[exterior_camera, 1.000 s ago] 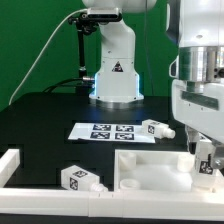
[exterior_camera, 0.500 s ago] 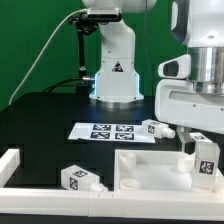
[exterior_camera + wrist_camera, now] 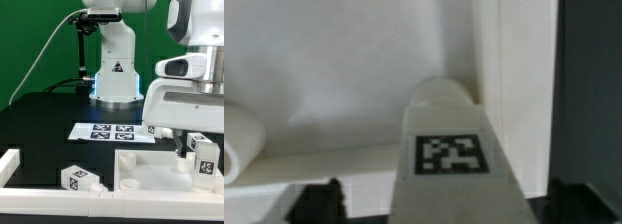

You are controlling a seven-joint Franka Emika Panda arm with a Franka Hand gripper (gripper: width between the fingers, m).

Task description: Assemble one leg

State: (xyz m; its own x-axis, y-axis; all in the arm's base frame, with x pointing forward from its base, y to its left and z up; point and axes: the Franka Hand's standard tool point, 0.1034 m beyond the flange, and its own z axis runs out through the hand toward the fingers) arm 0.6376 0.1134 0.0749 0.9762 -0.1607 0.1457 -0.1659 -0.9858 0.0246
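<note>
Gripper (image 3: 203,147) is open around the leg (image 3: 206,157). The leg stands upright on the white panel (image 3: 140,160), near the panel's corner on the exterior view's right. In the wrist view the leg (image 3: 448,125) sits centred between the dark fingers (image 3: 322,202), tag facing the camera and rounded end pointing at the panel (image 3: 349,70). A second leg (image 3: 80,178) lies on the table just beside the panel, on the exterior view's left. The marker board (image 3: 108,131) lies flat behind the panel.

A green backdrop (image 3: 30,40) stands behind the black table (image 3: 40,125).
</note>
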